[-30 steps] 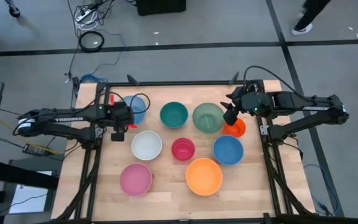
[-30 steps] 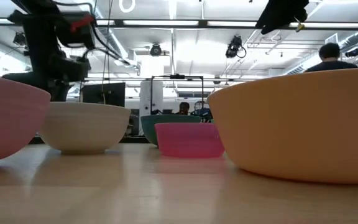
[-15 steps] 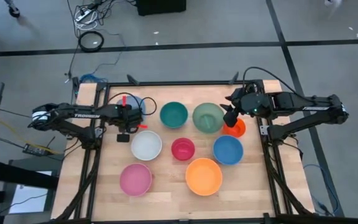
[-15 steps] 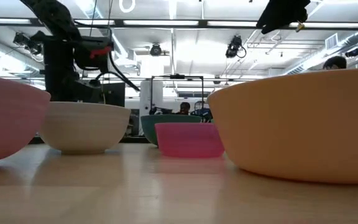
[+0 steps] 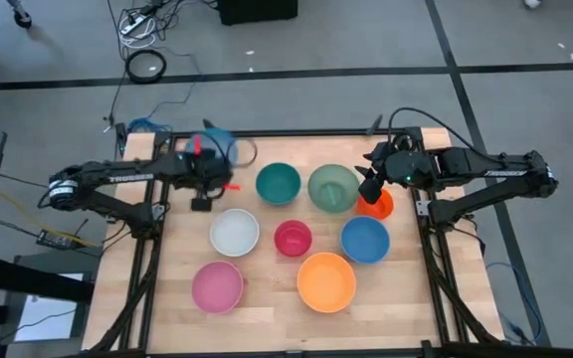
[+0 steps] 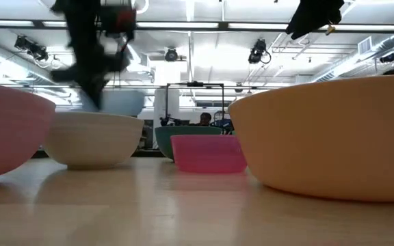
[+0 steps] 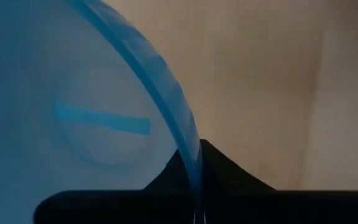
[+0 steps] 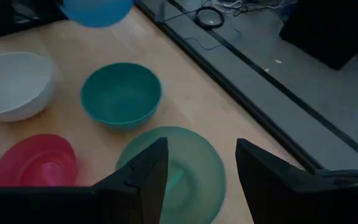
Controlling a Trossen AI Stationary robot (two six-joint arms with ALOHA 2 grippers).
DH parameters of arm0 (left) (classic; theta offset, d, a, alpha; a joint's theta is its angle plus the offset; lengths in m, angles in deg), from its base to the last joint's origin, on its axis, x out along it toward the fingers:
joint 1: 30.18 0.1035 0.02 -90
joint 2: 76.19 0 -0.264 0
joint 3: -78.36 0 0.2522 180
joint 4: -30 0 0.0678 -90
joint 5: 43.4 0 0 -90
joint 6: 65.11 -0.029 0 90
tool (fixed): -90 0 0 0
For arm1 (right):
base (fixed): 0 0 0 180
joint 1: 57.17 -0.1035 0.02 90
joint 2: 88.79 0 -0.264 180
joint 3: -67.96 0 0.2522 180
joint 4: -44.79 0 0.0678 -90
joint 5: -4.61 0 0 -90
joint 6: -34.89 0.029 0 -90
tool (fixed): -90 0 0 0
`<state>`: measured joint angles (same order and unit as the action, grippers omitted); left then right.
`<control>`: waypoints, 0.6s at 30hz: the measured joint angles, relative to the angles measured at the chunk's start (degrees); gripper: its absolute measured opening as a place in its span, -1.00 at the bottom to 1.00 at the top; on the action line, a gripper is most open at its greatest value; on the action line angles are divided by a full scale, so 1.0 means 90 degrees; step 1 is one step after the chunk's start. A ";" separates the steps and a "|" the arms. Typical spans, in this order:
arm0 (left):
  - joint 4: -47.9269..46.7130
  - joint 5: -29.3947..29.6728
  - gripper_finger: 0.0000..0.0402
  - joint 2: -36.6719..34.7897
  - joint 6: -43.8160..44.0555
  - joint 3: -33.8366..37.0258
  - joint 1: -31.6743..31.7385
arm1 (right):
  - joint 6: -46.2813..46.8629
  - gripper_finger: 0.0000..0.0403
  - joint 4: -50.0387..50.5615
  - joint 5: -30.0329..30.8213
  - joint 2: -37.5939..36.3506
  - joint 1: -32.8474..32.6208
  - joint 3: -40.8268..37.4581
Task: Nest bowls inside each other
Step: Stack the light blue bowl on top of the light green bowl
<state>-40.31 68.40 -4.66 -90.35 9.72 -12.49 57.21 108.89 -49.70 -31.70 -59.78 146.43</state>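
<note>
Now left gripper [image 5: 210,169] clamped on light blue bowl [image 5: 219,146] rim, lifted, right gripper [image 8: 196,163] spread above green bowl [image 8: 179,163]

The bowls [image 5: 326,281] look like smooth plastic with a soft sheen. The table [image 5: 267,318] is pale, matt wood planking.

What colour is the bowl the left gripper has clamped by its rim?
Light blue: the bowl shows in the left wrist view, its rim pinched by the left gripper.

Robotics lab, ceiling strip lights [image 6: 183,26], floor cables [image 5: 147,40]
</note>
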 joint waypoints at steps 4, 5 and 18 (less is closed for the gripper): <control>0.0935 -0.1270 -0.96 -0.0009 -0.0206 -0.1288 -0.0010 | 0.0044 -0.13 -0.0006 0.0488 0.0001 -0.0079 0.0000; 0.1247 -0.1641 -0.96 0.0059 -0.0246 -0.1531 -0.0062 | 0.0043 -0.13 -0.0006 0.0680 -0.0001 -0.0127 0.0000; 0.3629 -0.3602 -0.96 0.2317 -0.0313 -0.2647 -0.0511 | -0.0467 -0.13 -0.1073 0.1528 -0.0465 -0.1356 0.0000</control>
<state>-7.65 35.98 16.19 -93.17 -14.10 -17.09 53.01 99.23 -35.94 -35.89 -71.98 146.43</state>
